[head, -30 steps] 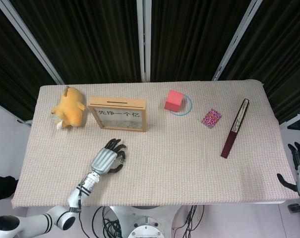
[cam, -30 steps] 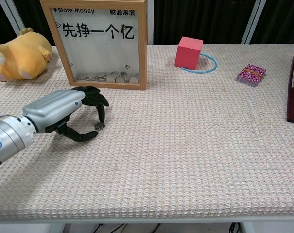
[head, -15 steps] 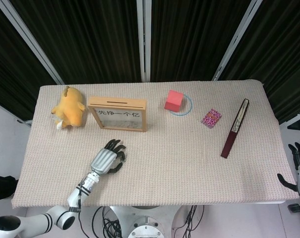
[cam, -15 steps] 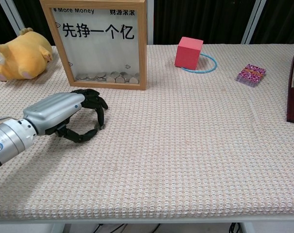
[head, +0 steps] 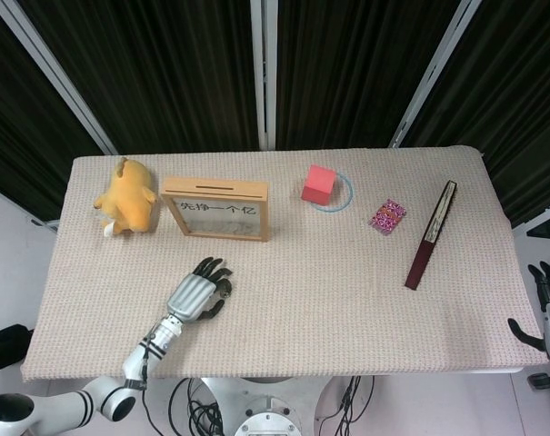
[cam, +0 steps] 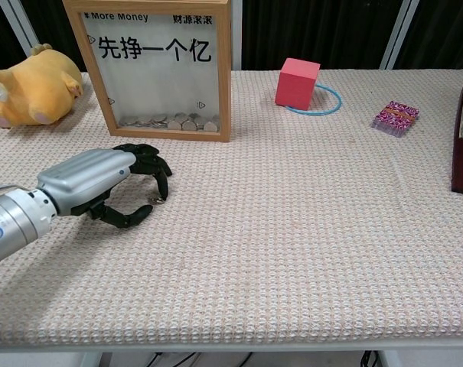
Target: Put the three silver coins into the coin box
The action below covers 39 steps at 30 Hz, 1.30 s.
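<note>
Left hand [cam: 116, 187] lies low over the table [cam: 308, 229] at the lower left of the chest view, fingers [cam: 156, 164] curled downward and thumb reaching toward them. A small silver coin [cam: 160, 202] sits right at the fingertips, at the tip of one curled finger; whether it is pinched or only touched I cannot tell (the coin is very small and partly hidden). In the head view the same hand [head: 200, 292] shows at lower left, below the coin box [head: 216, 209], and the coin cannot be made out there.

The coin box [cam: 158, 65] stands upright in the upper left of the chest view, just above the hand and apart from it, a heap of coins visible behind its clear front along the bottom.

Right hand [head: 549, 307] shows at the far right edge of the head view, off the table's edge, fingers apart and holding nothing.

Also on the table: a yellow plush toy [cam: 34, 84] at far left, a pink cube [cam: 296, 81] beside a blue ring [cam: 328, 103], a small patterned packet [cam: 396, 117], and a dark folded fan [head: 430, 234] toward the right.
</note>
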Tool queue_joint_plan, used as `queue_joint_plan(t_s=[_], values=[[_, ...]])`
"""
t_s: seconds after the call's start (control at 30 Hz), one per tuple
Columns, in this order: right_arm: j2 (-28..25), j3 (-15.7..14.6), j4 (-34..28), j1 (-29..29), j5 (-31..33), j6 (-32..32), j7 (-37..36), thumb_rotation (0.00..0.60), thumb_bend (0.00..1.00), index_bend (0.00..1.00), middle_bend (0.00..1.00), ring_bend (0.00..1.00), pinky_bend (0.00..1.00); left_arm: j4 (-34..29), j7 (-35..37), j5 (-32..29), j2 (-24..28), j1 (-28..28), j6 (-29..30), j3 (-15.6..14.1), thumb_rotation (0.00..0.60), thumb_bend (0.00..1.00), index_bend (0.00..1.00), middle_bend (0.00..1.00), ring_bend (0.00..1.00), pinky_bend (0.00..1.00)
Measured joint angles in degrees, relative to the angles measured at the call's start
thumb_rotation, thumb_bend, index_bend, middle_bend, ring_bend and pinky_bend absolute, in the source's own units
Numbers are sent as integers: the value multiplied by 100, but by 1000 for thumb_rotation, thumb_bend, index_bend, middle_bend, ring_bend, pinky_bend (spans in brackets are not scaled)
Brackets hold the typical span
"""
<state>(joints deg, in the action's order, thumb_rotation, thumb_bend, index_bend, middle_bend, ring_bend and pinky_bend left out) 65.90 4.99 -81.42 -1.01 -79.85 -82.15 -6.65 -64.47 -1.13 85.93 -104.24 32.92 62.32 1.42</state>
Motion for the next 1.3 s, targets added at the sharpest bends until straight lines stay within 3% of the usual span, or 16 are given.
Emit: queue_joint_plan(t_s=[0.67,1.03,1.3], values=[[-2,-8,8,2,-12,11,-21,600,176,0,0,0,0,536,111,147,-325,69,187,58,600,311,489,218,30,77],[-41,-11,-32,-5,-20,32,-53,600,176,0,0,0,0,1018,367,360,-568,69,594,72,600,312,452,249,48,90],[-54,-15,-57,-2,-18,29,-31,600,176,0,0,0,0,1412,658,558,-734,66,934,34,600,329,525,290,90,122]])
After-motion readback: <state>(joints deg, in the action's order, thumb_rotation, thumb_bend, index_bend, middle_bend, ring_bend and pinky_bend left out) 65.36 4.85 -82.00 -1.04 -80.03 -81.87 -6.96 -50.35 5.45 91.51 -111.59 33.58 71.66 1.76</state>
